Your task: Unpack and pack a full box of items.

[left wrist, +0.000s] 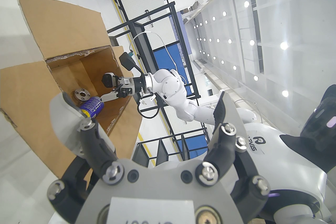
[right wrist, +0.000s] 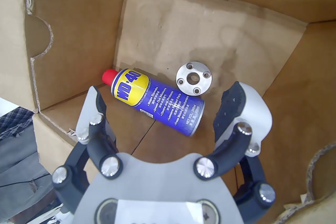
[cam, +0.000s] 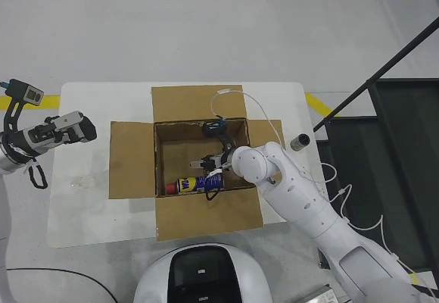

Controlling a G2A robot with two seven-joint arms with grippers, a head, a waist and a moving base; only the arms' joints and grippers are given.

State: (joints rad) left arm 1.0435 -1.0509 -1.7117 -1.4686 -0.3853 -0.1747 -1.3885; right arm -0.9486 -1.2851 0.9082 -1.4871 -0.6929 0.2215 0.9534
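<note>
While my right gripper [right wrist: 164,88] hangs inside the open brown cardboard box [right wrist: 65,12], fingers spread wide and holding nothing, the walls stand close around it, with bare floor beyond the contents. Four flaps lie folded out over the white table [cam: 91,212]. I count one blue-and-yellow spray can with a red cap [right wrist: 157,101], lying on its side by a wall, and one round silver metal flange [right wrist: 193,78] just beside it. My left gripper [cam: 85,129], also wide and empty, sits apart from the box, turned sideways toward it.
</note>
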